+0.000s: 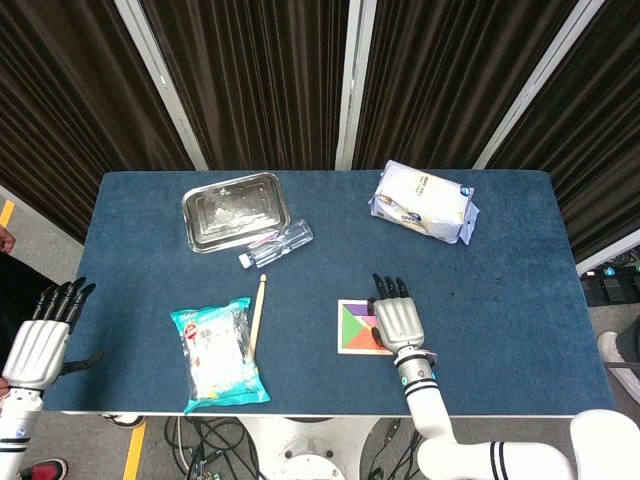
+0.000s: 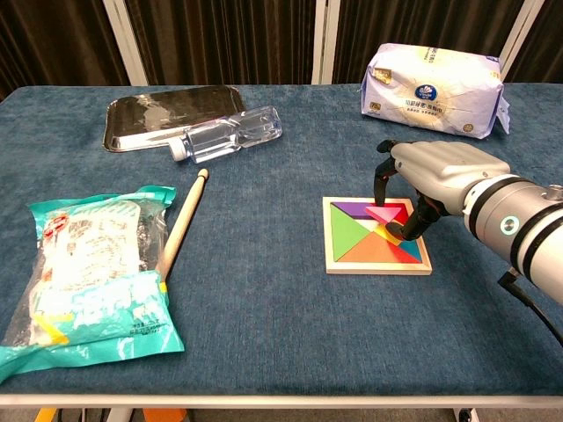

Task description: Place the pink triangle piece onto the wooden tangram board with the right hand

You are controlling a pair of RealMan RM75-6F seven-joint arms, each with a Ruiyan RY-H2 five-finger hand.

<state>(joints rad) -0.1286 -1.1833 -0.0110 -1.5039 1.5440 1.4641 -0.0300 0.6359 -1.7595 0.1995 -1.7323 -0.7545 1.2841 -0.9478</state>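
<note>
Dark pleated curtains with pale vertical strips behind a blue cloth-covered table (image 1: 520,250).

Head view: the right hand (image 1: 398,318) lies over the right half of the wooden tangram board (image 1: 352,328), fingers pointing away from the robot, the pink piece it carries showing beside them. The left hand (image 1: 40,340) hangs off the table's left edge, fingers apart, holding nothing. Elsewhere on the cloth: a metal tray (image 1: 235,210), a clear plastic bottle (image 1: 278,243) just in front of it, a wooden stick (image 1: 258,313) beside a snack bag (image 1: 218,354), and a white tissue pack (image 1: 424,202) at the far right.

Chest view: the pink triangle piece (image 2: 384,214) is pinched between the thumb and a finger of the right hand (image 2: 420,180), over the upper middle of the wooden tangram board (image 2: 332,258). Its remaining fingers are stretched out forward. Whether the piece already touches the coloured tiles I cannot tell; it looks just above or barely resting on them. The left hand is out of this view.

Judgement: placement is the step in hand, nearly complete. To do it well, lower until the triangle sits flat in the board's empty slot, part thumb and finger gently so the piece does not flick sideways, then lift straight up without dragging the board.
</note>
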